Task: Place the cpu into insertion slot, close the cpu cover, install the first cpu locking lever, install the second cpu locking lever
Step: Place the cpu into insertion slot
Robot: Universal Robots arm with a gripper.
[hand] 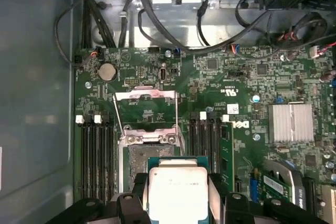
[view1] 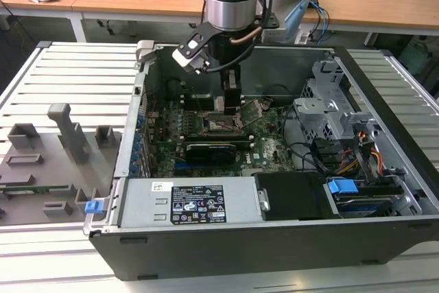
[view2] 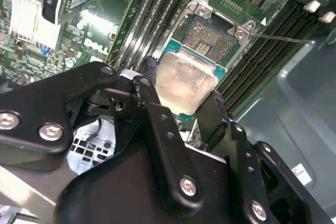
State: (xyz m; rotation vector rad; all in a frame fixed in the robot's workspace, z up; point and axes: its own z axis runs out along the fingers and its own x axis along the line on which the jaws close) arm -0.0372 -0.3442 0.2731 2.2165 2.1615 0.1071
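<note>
end effector is closed narrow on the cpu, with one of its fingers on each of two opposite edges and the pale metal top facing up. the chip hangs over one side of the insertion slot. i cannot tell whether it touches the rim, and i judge it not yet seated, since it covers only part of the socket in both wrist views. the cpu cover lies flipped open on the side of the slot away from the chip, and a thin locking lever stands free beside it.

i judge the chip light, stiff and flat, so weight is no worry. the metal top looks smooth and probably slippery, and the green board edge under it is thin, so the hold belongs squarely on those side edges, never on the underside. the socket's contact field looks delicate, and a tilted or sliding touch could harm it.

room is tight. memory slots flank the socket on both sides, close to the fingers, and cables drape past the board's far edge. in the exterior view the arm reaches down into an open computer case lying on a ribbed metal surface. grey fixtures sit on the exterior view's left, well apart from the work.
</note>
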